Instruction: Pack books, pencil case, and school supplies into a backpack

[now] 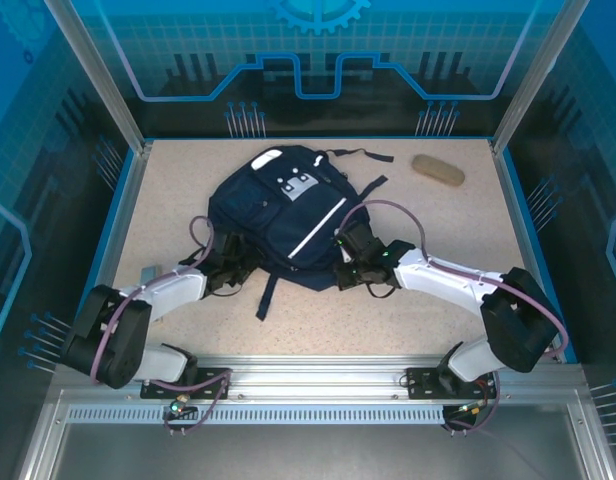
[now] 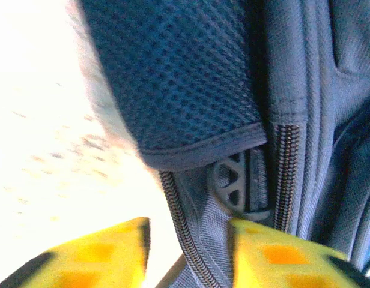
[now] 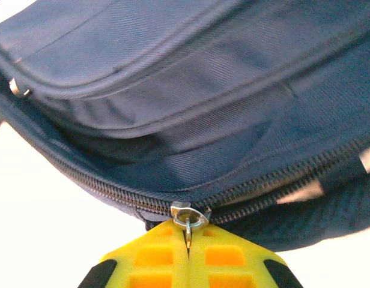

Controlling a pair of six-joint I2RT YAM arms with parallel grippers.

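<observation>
On table's point(image 1: 428, 310) near side, left gripper point(image 2: 188, 234), jaws apart, straddles backpack point(image 1: 278, 215) zip point(image 2: 179, 210) | right gripper point(image 3: 188, 240), jaws clamped on zipper pull point(image 3: 189, 217) at backpack's near-right edge | backpack lies mid-table | pencil case point(image 1: 438, 170) lies far right, well apart.

1. The top external view is taken from above and behind the arm bases point(image 1: 188, 382). It is directed down and forward over the whole surface point(image 1: 318, 325), and the backpack point(image 1: 283, 215) is seen entire, from far off, near the middle.
2. The left wrist view is taken from just behind the left tool point(image 2: 188, 240), whose yellow fingers point(image 2: 101, 258) are seen along the bottom edge. The backpack's mesh point(image 2: 173, 78) and a zipper point(image 2: 179, 210) are faced at very close range.
3. The right wrist view is taken from just behind the right tool point(image 3: 188, 255). A zipper pull point(image 3: 189, 217) on the backpack is faced equally closely.
4. The backpack's near edge is shared with the top view: its left part by the left wrist view, its right part by the right wrist view.
</observation>
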